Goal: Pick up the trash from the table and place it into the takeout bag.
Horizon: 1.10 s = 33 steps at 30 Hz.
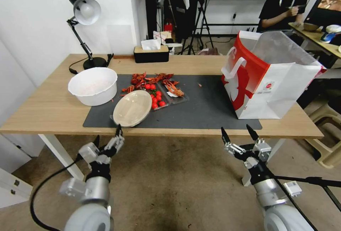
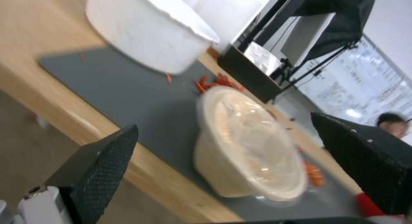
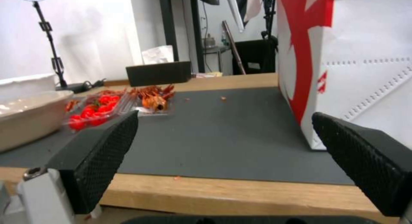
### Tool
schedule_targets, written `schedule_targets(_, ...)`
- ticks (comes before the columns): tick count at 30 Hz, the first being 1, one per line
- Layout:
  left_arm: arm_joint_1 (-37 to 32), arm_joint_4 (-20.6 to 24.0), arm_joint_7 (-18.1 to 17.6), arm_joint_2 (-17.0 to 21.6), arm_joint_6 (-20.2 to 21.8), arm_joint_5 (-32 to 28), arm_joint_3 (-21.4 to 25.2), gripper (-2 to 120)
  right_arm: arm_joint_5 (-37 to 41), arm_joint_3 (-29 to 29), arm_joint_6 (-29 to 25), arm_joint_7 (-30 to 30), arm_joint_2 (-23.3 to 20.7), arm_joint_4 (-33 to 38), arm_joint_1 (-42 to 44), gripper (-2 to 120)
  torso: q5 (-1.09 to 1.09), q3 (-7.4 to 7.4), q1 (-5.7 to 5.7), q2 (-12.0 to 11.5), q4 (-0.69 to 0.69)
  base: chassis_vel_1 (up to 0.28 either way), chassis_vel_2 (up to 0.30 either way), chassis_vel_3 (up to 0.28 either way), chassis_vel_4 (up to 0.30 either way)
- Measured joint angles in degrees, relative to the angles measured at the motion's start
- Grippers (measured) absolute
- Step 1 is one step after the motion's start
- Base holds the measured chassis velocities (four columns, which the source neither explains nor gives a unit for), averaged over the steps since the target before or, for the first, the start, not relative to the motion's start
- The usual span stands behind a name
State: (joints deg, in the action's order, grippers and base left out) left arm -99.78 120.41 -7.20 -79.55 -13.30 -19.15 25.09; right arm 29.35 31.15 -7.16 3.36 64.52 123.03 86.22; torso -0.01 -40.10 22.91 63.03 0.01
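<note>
A: What did the bench look like, biggest things first?

B: The table ran long across the scene with the dark grey mat over its middle. The takeout bag stood upright and open at the mat's right end, well apart from the rest.

A: And the left side?

B: A big white bowl sat at the mat's far-left corner. Just right of it lay the beige round bowl, tilted, at the mat's near edge, its right rim leaning on the clear trays of tomatoes and crayfish.

A: The arms?

B: Both hung at the table's near edge. The left gripper hovered just short of the beige bowl, fingers spread wide and holding nothing; its wrist camera framed the beige bowl between them. The right gripper sat near the bag's near corner, also spread wide and empty, the bag to its right.
</note>
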Motion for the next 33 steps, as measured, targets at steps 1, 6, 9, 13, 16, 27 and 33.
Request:
schedule_targets(1,0.10,0.00,-0.09,0.08,0.06,-0.32,0.01,100,-0.43,0.16,-0.71,0.30,0.69,-0.14,1.02,100,0.00,0.00,0.00,0.00,-0.01,0.000,0.000,0.000,0.000)
schedule_targets(6,1.05,1.70,-2.74,0.69,2.44,-6.67,-0.17,100,-3.14,0.76,-4.01,1.65,4.01,-1.32,6.54,100,0.00,0.00,0.00,0.00,-0.01,0.000,0.000,0.000,0.000)
schedule_targets(9,3.20,5.62,-7.41,1.64,6.11,-18.08,0.57,100,-4.97,0.89,-5.80,2.26,5.88,-2.39,9.93,100,0.00,0.00,0.00,0.00,-0.01,0.000,0.000,0.000,0.000)
schedule_targets(13,6.37,11.12,-12.34,2.50,12.18,-37.16,2.40,100,-5.81,1.52,-6.48,2.74,6.09,-3.35,11.06,100,0.00,-0.01,0.00,0.00,-0.01,0.000,0.000,0.000,0.000)
schedule_targets(16,8.06,13.09,-14.47,2.62,16.41,-44.49,3.31,100,-5.84,1.95,-6.48,2.64,5.83,-3.43,11.11,100,0.01,-0.01,0.00,0.00,-0.01,0.000,0.000,0.000,0.000)
schedule_targets(27,9.94,14.48,-18.64,2.43,23.74,-54.21,4.83,100,-6.00,1.97,-5.43,1.21,4.83,-4.18,10.13,100,0.01,-0.01,0.00,0.00,-0.01,0.000,0.000,0.000,0.000)
schedule_targets(33,10.55,13.54,-18.03,1.83,24.14,-54.50,4.51,100,-5.94,1.66,-5.09,0.66,4.42,-4.21,9.51,100,0.01,-0.01,0.00,0.00,-0.01,0.000,0.000,0.000,0.000)
